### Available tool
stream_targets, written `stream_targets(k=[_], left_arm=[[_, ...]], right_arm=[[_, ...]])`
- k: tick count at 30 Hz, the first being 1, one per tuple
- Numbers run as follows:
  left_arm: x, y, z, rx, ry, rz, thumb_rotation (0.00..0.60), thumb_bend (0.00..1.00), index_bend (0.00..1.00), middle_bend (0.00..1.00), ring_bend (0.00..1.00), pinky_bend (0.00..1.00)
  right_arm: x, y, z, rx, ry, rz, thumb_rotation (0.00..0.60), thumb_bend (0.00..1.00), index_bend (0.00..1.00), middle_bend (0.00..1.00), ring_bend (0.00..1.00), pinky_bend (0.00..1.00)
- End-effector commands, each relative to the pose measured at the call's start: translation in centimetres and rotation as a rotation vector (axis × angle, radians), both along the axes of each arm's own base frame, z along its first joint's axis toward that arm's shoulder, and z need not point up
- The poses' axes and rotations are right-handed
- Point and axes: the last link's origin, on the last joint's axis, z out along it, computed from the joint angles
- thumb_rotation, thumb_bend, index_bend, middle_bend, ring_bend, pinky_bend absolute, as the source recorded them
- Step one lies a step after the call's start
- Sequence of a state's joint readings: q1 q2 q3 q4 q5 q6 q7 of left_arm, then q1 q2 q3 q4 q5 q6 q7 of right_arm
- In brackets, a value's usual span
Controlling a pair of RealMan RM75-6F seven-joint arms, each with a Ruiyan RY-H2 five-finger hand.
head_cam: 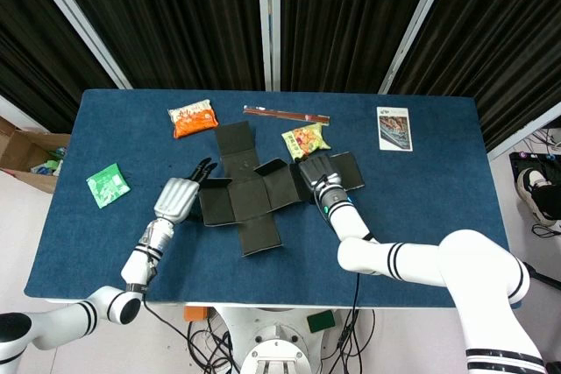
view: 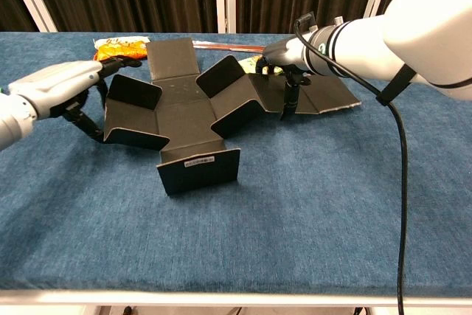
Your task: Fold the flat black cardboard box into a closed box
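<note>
My left hand reaches open to the left flap of the black box. My right hand presses its right flap, fingers spread, holding nothing

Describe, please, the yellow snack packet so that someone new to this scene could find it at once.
Start at the blue table and find the black cardboard box spread out in a cross at its middle. Just behind the box's right-hand flap, next to the right hand, lies the yellow snack packet. It is yellow-green, unlike the orange packet further left and the flat green packet near the left edge.
</note>
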State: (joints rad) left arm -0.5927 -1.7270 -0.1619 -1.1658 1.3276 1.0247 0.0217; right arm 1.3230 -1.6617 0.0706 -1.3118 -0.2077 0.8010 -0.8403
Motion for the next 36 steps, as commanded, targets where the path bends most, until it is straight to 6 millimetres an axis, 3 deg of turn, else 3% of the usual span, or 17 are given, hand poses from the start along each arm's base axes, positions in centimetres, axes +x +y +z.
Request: stream_targets(k=[1, 7, 17, 36], left_arm=[[1.9, -0.1, -0.8, -0.073, -0.157, 0.028, 0.6, 0.0, 0.0, 0.0, 0.46, 0.8], [2.7, -0.2, -0.4, -0.166, -0.328, 0.096, 0.6, 0.0, 0.0, 0.0, 0.46, 0.8], [2.1, -0.4, 0.0, -0.316, -0.46, 0.195, 0.6, 0.0, 0.0, 0.0, 0.46, 0.8], [1.1, -0.6, -1.0, -0.483, -0.728, 0.35, 0.6, 0.0, 0.0, 0.0, 0.46, 0.8]], right_arm=[[0.6, 0.4, 0.2, -0.018, 0.036, 0.098, 0.6, 0.29, 0.47, 0.32, 0.79, 1.0], [1.8, 0.7, 0.5, -0.029, 0.104, 0.272, 0.6, 0.29, 0.49, 0.33, 0.79, 1.0], [3.8, 1.3, 1.5, -0.067, 0.223, 0.592, 0.6, 0.29, 0.5, 0.34, 0.79, 1.0], [5.2, 1.8, 1.4, -0.027, 0.253, 0.939, 0.6, 0.3, 0.52, 0.34, 0.79, 1.0]])
